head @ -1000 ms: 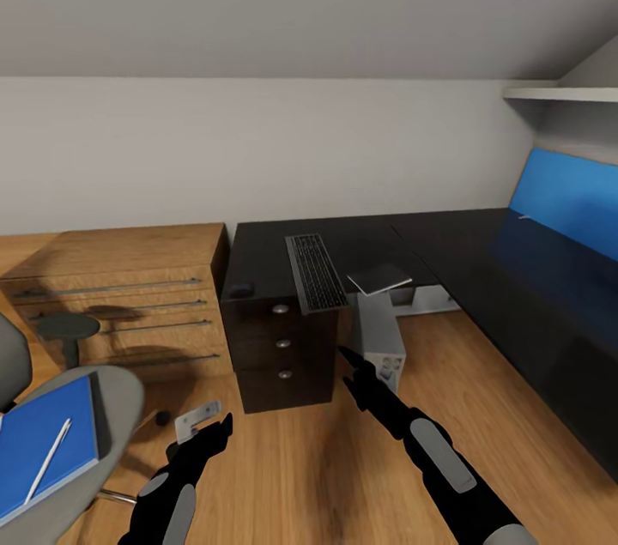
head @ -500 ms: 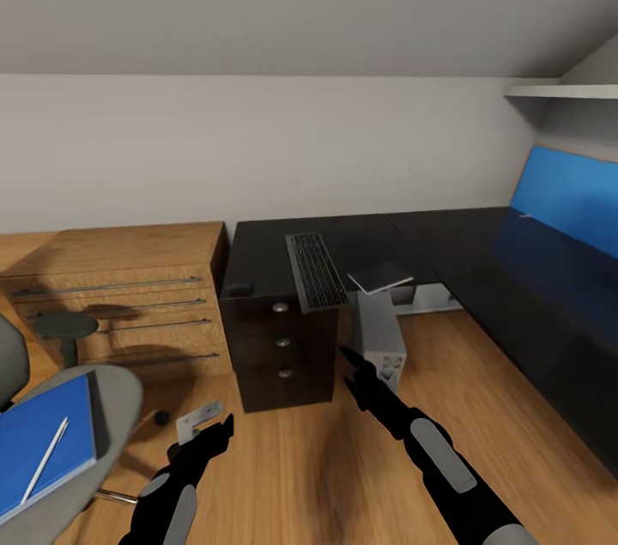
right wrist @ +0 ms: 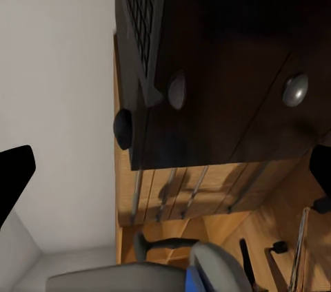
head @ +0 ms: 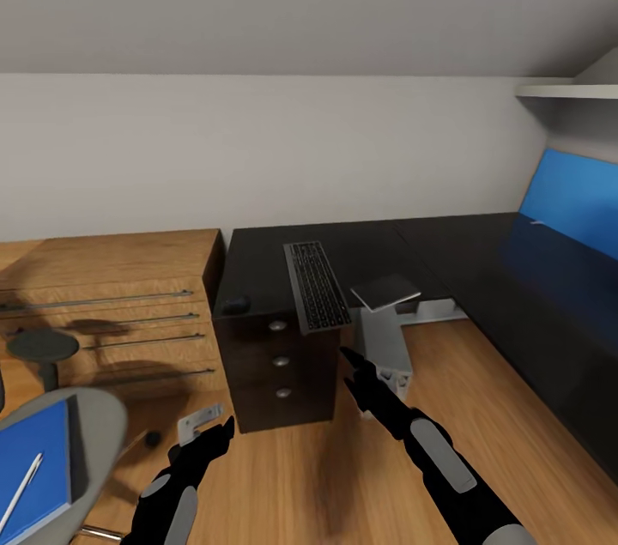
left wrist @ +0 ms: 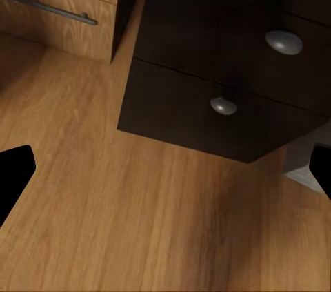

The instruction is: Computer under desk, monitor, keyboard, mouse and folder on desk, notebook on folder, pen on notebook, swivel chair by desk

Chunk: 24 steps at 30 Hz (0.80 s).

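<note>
Head high; both wrists near desk (head: 343, 249) drawers (left wrist: 227, 92).

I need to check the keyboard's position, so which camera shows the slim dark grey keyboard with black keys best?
The head view: the slim dark grey keyboard lies there in full on the black desk top, its near end overhanging the front edge. The right wrist view catches just one end at a steep angle. The left wrist view looks at the dark drawers and floor instead.

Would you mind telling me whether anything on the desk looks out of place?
Yes. The keyboard sticks out past the desk front edge above the drawers, and the mouse sits right at that edge. A grey slab also overhangs it.
</note>
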{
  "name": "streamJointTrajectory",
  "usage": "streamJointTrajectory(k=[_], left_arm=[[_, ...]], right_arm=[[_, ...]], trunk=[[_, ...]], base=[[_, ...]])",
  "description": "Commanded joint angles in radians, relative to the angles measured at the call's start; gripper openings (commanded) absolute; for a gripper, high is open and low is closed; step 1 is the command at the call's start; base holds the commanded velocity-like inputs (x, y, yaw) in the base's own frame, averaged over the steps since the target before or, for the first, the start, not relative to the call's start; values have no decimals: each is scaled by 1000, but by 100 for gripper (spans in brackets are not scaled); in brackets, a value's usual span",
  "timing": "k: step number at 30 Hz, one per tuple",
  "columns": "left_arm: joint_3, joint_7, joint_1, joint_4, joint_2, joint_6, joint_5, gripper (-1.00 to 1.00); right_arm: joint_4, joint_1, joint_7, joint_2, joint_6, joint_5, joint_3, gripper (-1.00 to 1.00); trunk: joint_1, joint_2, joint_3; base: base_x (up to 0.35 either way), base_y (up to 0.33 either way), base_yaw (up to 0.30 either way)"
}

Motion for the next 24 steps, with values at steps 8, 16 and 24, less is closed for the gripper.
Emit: streamJointTrajectory(k=[8, 16, 24], left_arm=[[1, 5, -1, -2, 0, 4, 11, 100], [-1, 3, 0, -15, -1, 6, 14, 100], [-1, 3, 1, -32, -1, 9, 14, 100]], right_arm=[[1, -1, 2, -1, 1, -7, -10, 100], [2, -1, 2, -1, 1, -7, -18, 100], [2, -1, 2, -1, 1, -7, -19, 100]], trunk=[[0, 0, -1], [23, -42, -20], [54, -98, -45]], base=[[134, 0, 0], [5, 0, 0], [0, 0, 0]])
